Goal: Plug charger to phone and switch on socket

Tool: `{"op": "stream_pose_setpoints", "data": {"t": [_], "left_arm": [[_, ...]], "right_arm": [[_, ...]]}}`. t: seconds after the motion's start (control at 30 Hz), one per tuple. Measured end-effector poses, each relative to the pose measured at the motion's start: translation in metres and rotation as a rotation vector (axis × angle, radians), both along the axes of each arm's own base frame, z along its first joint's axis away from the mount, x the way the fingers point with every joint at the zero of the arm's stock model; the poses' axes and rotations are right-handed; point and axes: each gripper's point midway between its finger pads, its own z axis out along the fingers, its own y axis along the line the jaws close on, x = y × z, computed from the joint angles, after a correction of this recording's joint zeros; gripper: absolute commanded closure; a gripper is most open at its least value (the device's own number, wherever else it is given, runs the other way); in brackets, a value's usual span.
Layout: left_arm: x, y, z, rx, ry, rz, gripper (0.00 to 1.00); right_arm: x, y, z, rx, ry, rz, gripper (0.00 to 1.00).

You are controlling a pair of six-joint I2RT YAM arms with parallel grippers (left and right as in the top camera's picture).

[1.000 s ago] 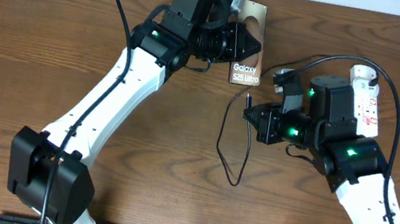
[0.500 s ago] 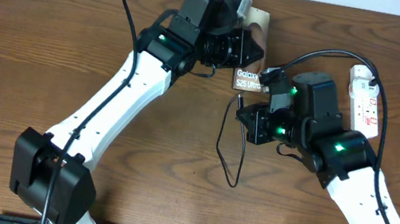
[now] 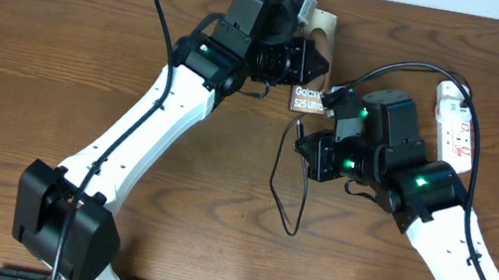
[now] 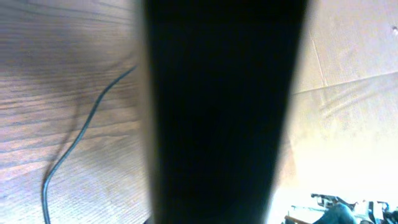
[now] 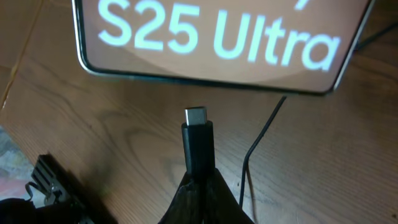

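Right gripper (image 5: 199, 182) is closing tightly on the black plug (image 5: 198, 140) of the charger (image 3: 275, 179), its two fingers (image 5: 186, 198) meeting around the plug's rear while the metal tip is projecting forward. The tip is pointing at the lower edge of the phone (image 5: 217, 37) and is standing just short of it, with a strip of wooden table (image 5: 93, 124) showing between them.

Left gripper (image 3: 303, 66) is clamping the left edge of the phone (image 3: 308, 97) at the far middle of the table (image 3: 46, 27). In the left wrist view a dark, blurred slab is filling the centre of the frame, and what it is cannot be told.

Count: two arms, two grippers, one phone, one charger, one socket.

The charger's thin black cable is trailing from the plug in a loose loop toward the near edge, lying between the two arms. The socket (image 3: 458, 133), a white strip with red markings, is lying at the far right, partly under the right arm and well apart from the phone.

Legible writing: white "S25 Ultra" is reading clearly on the phone's brown face in the right wrist view and smaller in the overhead view. The red markings on the socket are too small to read.
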Motion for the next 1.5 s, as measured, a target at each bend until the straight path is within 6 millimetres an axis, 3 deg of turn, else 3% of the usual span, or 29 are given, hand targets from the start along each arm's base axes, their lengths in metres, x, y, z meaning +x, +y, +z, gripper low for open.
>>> {"op": "stream_pose_setpoints", "data": {"t": [0.37, 1.5], "left_arm": [[0.002, 0.008, -0.01, 0.05, 0.017, 0.039, 0.93], [-0.002, 0.006, -0.007, 0.022, 0.033, 0.006, 0.93]], "right_arm": [[0.001, 0.0, 0.001, -0.001, -0.012, 0.007, 0.99], [0.01, -0.002, 0.004, -0.017, -0.056, -0.012, 0.99]]}}
